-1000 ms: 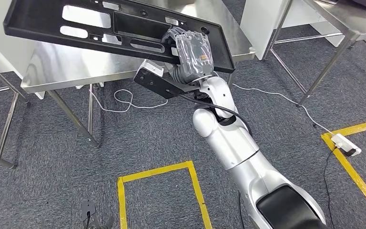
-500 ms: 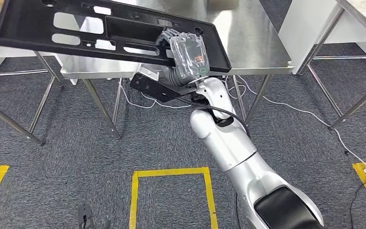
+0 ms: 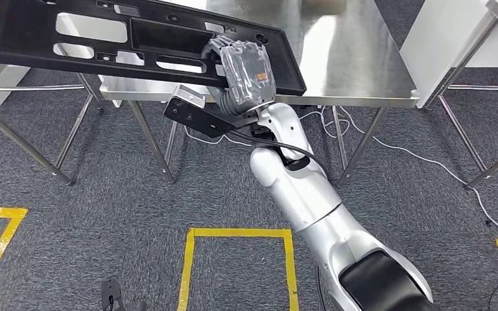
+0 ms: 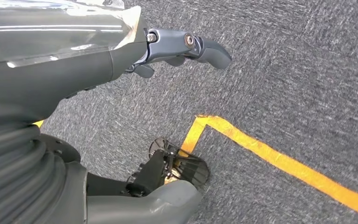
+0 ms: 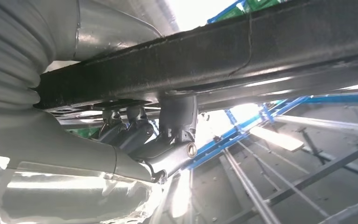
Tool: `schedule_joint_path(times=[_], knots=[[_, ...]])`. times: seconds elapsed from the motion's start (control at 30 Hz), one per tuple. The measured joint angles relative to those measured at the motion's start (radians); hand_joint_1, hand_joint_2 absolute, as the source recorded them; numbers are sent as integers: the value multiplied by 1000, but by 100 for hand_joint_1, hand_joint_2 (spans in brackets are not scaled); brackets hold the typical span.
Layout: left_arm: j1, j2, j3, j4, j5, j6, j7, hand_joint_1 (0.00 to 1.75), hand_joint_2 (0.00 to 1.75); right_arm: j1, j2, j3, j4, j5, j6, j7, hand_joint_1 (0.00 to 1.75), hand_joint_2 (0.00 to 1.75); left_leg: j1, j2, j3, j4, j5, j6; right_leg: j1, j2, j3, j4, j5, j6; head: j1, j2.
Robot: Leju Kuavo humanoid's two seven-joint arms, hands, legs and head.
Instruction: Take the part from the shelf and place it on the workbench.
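Note:
A long black plastic part [image 3: 26,29] with several cut-outs is carried at an angle in the head view. One end of it hangs over the steel workbench [image 3: 343,58]. My right hand [image 3: 243,71], wrapped in a clear cover, grips the part's near edge close to that end. In the right wrist view the part [image 5: 242,51] runs across as a dark bar, with my fingers [image 5: 177,121] curled under and around it. My left hand [image 4: 121,56] hangs over the grey carpet, holding nothing, its fingers apart.
A second steel table's legs [image 3: 23,139] stand at the left and another table [image 3: 467,39] at the right. A white cable [image 3: 421,159] trails over the carpet under the workbench. Yellow tape [image 3: 237,232] marks a square on the floor in front of me.
The whole picture has shifted, so the camera has moved: the workbench now lies more squarely ahead. The part stays in my right hand's grip, unchanged.

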Motion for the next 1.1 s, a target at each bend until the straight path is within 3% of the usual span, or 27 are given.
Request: schedule_joint_path(times=[0.07,0.13,0.17,0.23,0.3,0.33,0.4,0.47,0.5,0.73,0.93,1.0,1.1], knots=[[0,1,1,0,4,0,-2,0,175,-1,2,-1,0,5,-2,0,173,175,-4,-16,0,-5,0,9,4,-13,4,-3,-3,9,2,0],[0,1,2,0,10,0,-4,0,175,-1,4,-2,1,14,-8,-2,173,175,-1,-30,7,-15,5,21,5,4,-3,19,-19,16,3,0],[-1,1,3,0,13,0,-6,0,175,-2,4,-4,2,17,-15,-5,173,175,1,-37,11,-20,9,27,5,23,-22,59,-39,15,5,0],[-1,1,5,0,18,0,-11,0,175,2,2,-10,5,13,-35,-18,173,175,2,-51,12,-22,10,34,1,55,-86,190,-90,8,7,0],[1,2,10,0,24,-1,-17,0,175,11,0,-20,7,-2,-52,-31,173,175,1,-67,12,-21,9,35,0,62,-140,282,-112,12,9,0],[2,2,13,0,28,-1,-21,0,175,13,-1,-25,8,-11,-58,-37,173,175,1,-74,12,-21,9,35,0,63,-142,274,-99,19,9,0],[4,2,18,0,36,-3,-30,0,175,15,-3,-33,8,-28,-65,-49,173,175,1,-87,13,-19,8,33,-1,66,-92,149,-37,33,9,0],[5,3,23,0,44,-8,-39,0,175,18,-5,-42,8,-45,-70,-65,173,175,-2,-94,11,-14,5,27,0,71,-36,27,12,33,8,0],[7,5,25,-1,49,-11,-44,0,175,21,-6,-46,8,-53,-74,-73,173,175,-3,-96,10,-12,2,26,-1,73,-24,0,22,29,8,0],[32,24,47,-6,79,-54,-90,0,175,89,-32,-79,-28,-67,-146,-119,173,175,0,-93,14,-16,0,24,3,76,-20,-8,25,17,6,0],[48,37,49,-8,80,-73,-99,0,175,157,-78,-104,-75,-73,-169,-134,173,175,1,-91,14,-17,0,22,2,77,-20,-8,25,16,7,0],[49,41,50,-9,80,-75,-101,0,175,163,-87,-107,-82,-74,-171,-134,173,175,-1,-90,11,-16,-3,28,-1,78,-18,-8,28,18,6,0],[51,41,50,-12,77,-77,-106,0,175,169,-97,-117,-91,-85,-181,-138,173,175,-1,-89,33,-45,-4,54,6,77,-27,28,32,30,8,0]])
